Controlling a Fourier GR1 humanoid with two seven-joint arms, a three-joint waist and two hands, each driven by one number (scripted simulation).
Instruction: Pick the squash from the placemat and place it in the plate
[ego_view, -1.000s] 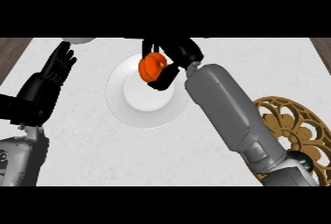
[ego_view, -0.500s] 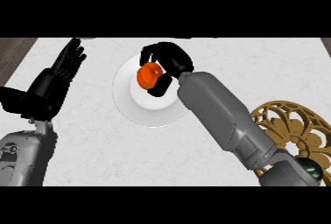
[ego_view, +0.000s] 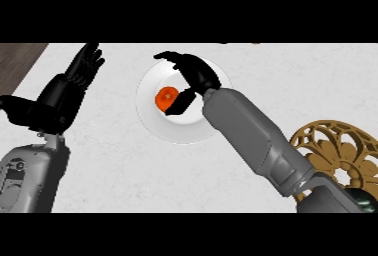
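Right hand (ego_view: 198, 77): above the plate, fingers spread and mostly straight, pointing to the far side and the left. The thumb hangs down just beside the squash; can't tell if it touches. Nothing is wrapped or pinched, so it reads as open and holding nothing.

Counter (ego_view: 118, 170): pale, speckled top that fills most of the view. There's a dark brown strip (ego_view: 18, 55) at the far left corner.

Right forearm (ego_view: 251, 135): grey, comes in from the lower right on a diagonal and covers the plate's right edge.

Left forearm (ego_view: 29, 175): grey, at the lower left edge. Left hand (ego_view: 63, 95) is above it, open with fingers straight and pointing up. It's resting, well apart from the plate.

Placemat (ego_view: 332, 147): gold openwork round at the right edge, partly behind the right arm. A dark green, shiny round thing is visible on the exposed part, by the right arm.

Plate (ego_view: 177, 132): white, round, mid-counter, between the two hands.

Squash (ego_view: 165, 97): orange, lies in the plate left of centre, under the right hand, well apart from the placemat.
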